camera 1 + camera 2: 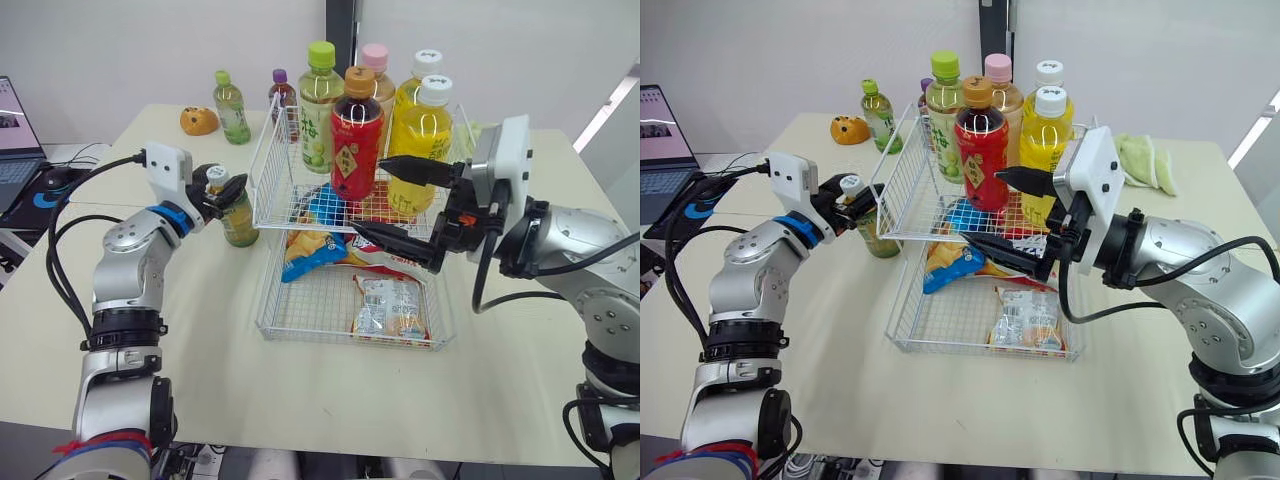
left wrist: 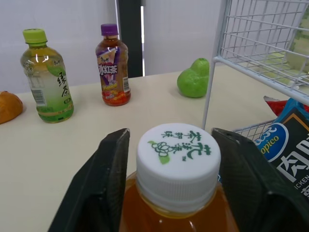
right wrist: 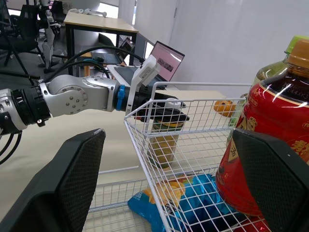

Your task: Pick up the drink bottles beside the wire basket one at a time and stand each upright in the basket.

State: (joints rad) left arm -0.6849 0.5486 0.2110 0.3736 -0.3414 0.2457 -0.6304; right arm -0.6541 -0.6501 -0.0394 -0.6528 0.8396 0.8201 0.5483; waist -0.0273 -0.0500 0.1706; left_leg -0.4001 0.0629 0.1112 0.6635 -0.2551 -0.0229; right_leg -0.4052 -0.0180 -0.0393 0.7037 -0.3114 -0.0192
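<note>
1. The left claw (image 1: pixel 220 188) is closing on the neck of a white-capped tea bottle (image 1: pixel 238 218). The bottle stands upright on the worktop (image 1: pixel 300 400), just left of the wire basket (image 1: pixel 268 150).
2. The right claw (image 1: pixel 366 193) is spread wide at the near side of the red bottle (image 1: pixel 356 125), which stands in the basket's upper tier.
3. Off the basket's far left corner, a green-capped bottle (image 1: pixel 232 108) and a purple-capped bottle (image 1: pixel 283 97) stand on the worktop.

Right fingers (image 1: pixel 415 170) wide apart — left arm (image 1: pixel 135 255) bent, wrist forward.
</note>
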